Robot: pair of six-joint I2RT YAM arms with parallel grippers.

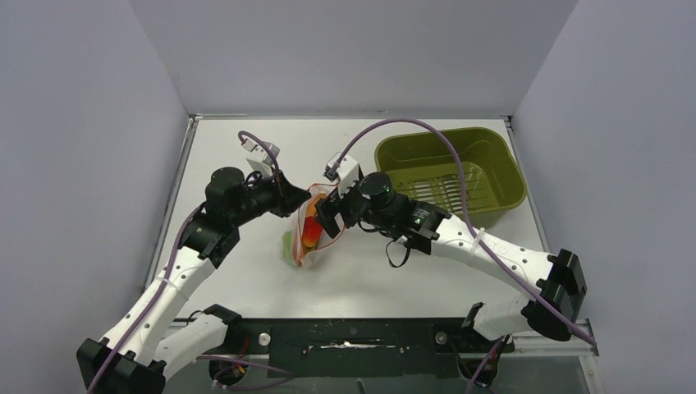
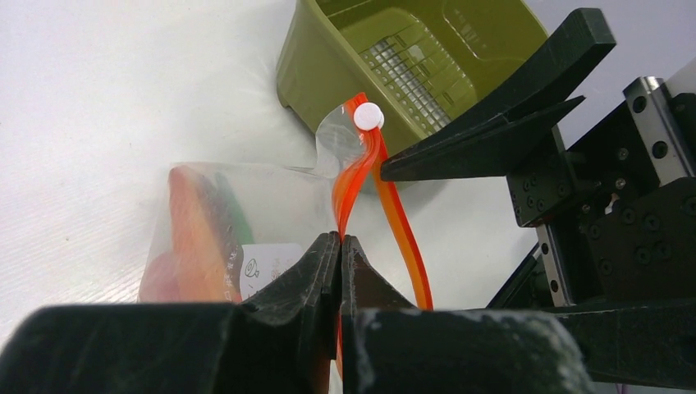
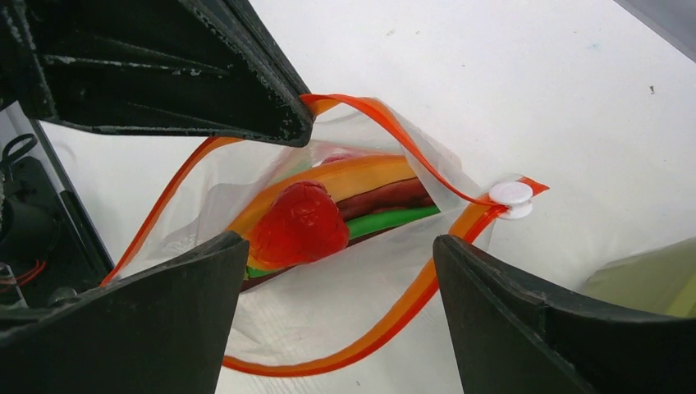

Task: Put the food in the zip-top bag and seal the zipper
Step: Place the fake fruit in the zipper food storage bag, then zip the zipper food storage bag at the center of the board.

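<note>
red-orange zipper (image 3: 386,123) rims the gaping mouth of the zip-top bag (image 1: 310,234), which sits mid-table between my two arms, mouth end toward the far side. left gripper (image 2: 341,246): fingers pressed together on the zipper strip, pinching one lip of the mouth and holding it up off the table (image 1: 246,148). right gripper (image 3: 335,246): fingers spread wide, one on either side of the open mouth, gripping nothing; i cannot see either finger touching the plastic. food (image 3: 299,223): inside the bag, where i make out a red berry-shaped piece lying on top of stacked orange, brown-red and green pieces. white slider (image 3: 512,197): at the end of the zipper where the two lips meet, on the side toward the olive-green tub (image 1: 450,168). tub: on the table to the right of the bag, apart from it, right way up, ribbed floor showing. in the overhead view the two grippers face each other across the bag's mouth, the left one at the far left lip, the right one just beside it.
</note>
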